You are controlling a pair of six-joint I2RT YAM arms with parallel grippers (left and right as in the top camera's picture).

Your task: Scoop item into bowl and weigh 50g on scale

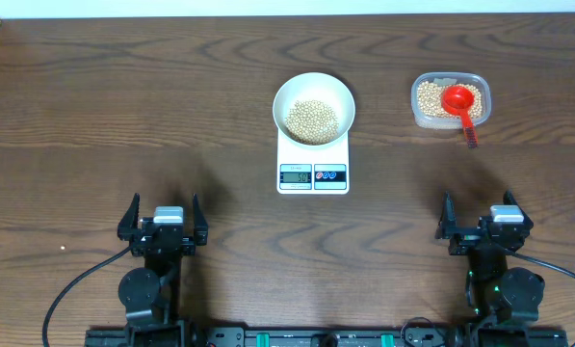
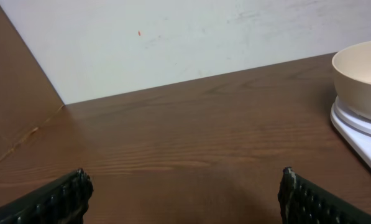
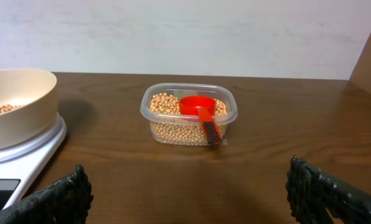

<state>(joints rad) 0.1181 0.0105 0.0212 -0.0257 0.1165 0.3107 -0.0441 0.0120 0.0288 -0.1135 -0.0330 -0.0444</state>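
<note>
The white bowl (image 1: 313,89), with a heap of soybeans (image 1: 312,121) in it, sits on the digital kitchen scale (image 1: 313,175) at upper centre of the overhead view. Upper right, well apart, a clear plastic tub (image 1: 450,76) holds more beans and a red scoop (image 1: 458,99). Low in the frame, the left gripper (image 1: 164,218) and right gripper (image 1: 480,217) have their fingers spread apart and empty, with bare wooden surface (image 1: 123,116) ahead.

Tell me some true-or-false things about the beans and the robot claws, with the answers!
1. The white bowl sits on the scale. True.
2. The bowl is empty. False: beans lie in it.
3. The red scoop rests in the clear tub. True.
4. The right claw holds the scoop. False: it is open, empty and apart from it.
5. The left claw is shut. False: it is open.
</note>
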